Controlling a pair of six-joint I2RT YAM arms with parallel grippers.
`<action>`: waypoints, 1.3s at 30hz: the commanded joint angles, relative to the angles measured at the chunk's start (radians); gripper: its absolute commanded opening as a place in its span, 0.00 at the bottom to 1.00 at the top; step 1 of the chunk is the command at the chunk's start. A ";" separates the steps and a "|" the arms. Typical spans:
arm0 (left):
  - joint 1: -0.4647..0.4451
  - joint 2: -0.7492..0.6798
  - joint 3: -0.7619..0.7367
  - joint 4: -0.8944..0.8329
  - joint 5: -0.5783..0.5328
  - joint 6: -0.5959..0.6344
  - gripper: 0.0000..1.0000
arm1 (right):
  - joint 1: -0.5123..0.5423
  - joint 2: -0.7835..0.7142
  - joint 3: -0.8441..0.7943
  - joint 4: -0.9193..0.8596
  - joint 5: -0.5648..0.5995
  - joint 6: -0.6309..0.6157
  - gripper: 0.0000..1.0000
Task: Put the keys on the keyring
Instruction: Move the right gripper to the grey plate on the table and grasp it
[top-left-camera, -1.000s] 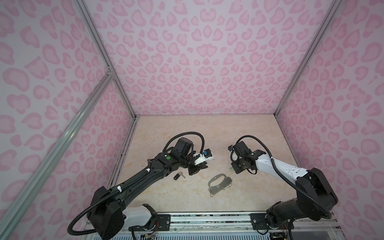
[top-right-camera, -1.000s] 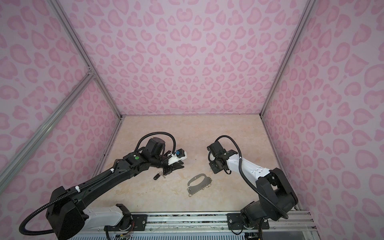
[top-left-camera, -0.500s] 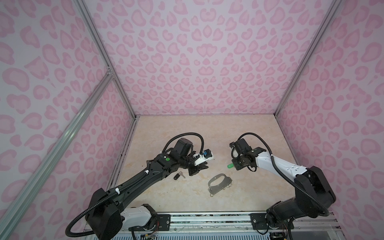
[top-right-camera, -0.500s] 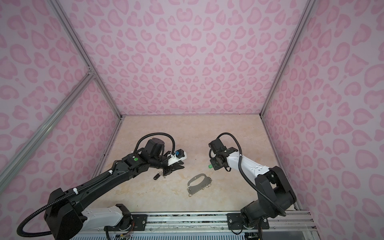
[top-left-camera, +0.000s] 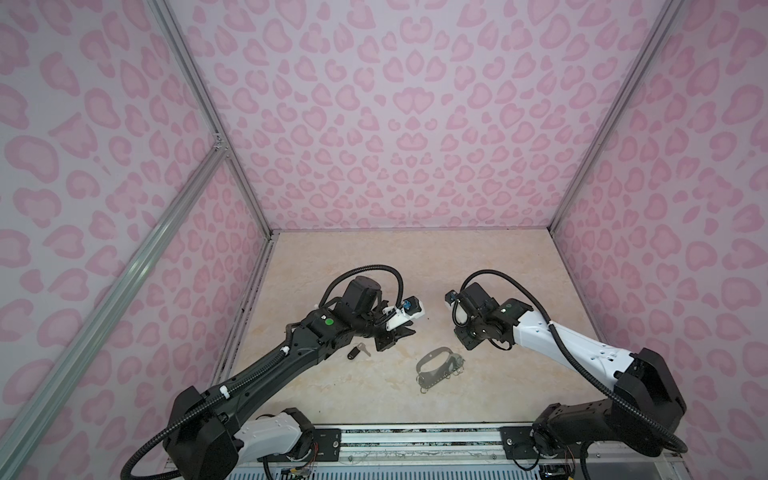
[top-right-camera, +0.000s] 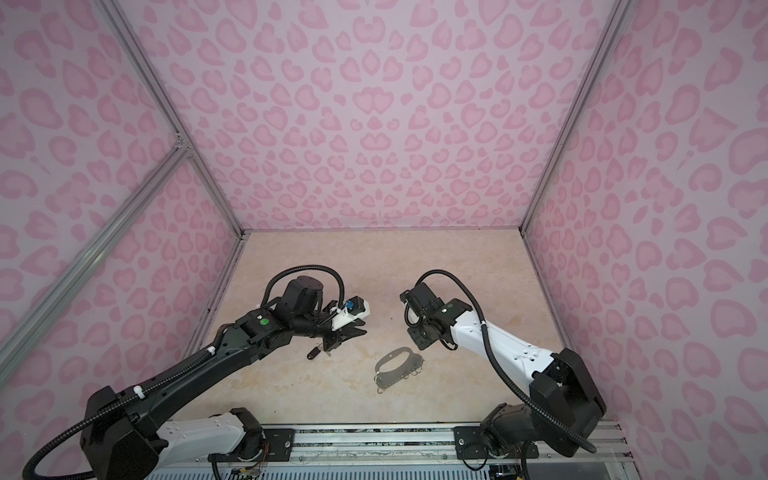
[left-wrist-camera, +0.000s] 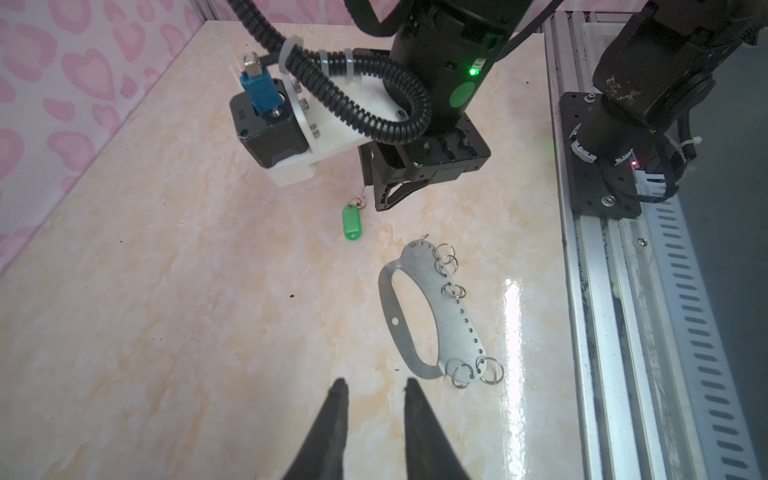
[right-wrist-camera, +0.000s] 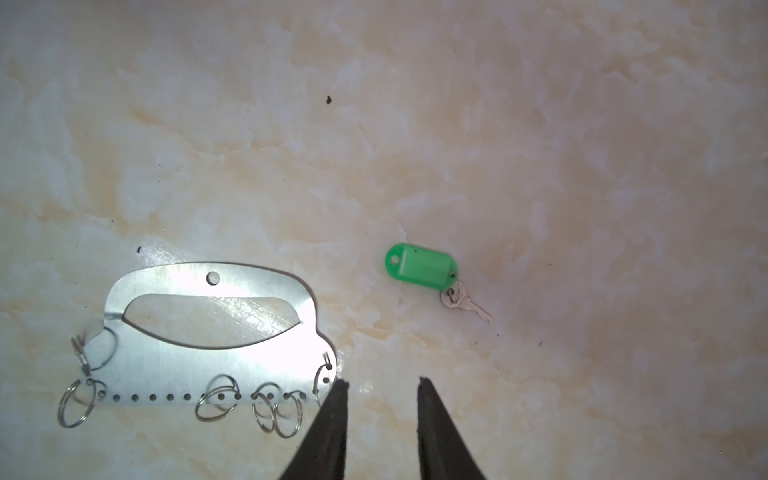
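While the keyring (top-left-camera: 438, 368) lies flat on the bench (top-left-camera: 374, 270), only wire rings (right-wrist-camera: 75, 401) hang along its straight edge. The green-tag key (left-wrist-camera: 352, 222) lies on the bench near one end of it, hidden by the right arm (top-left-camera: 561, 340) in both top views. The black-tag key (top-left-camera: 353, 353) lies apart, beside the left arm (top-left-camera: 291, 361). The left jaws stand parted and empty; the right jaws too, near that end.
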 joint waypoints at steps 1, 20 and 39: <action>0.004 -0.029 -0.017 0.025 -0.031 -0.023 0.27 | 0.047 0.062 0.041 -0.112 0.021 0.066 0.30; 0.008 -0.061 -0.061 0.021 -0.058 -0.015 0.29 | 0.106 0.238 0.071 -0.179 0.062 0.132 0.27; 0.007 -0.064 -0.071 0.017 -0.060 -0.006 0.28 | 0.107 0.306 0.090 -0.208 0.051 0.126 0.12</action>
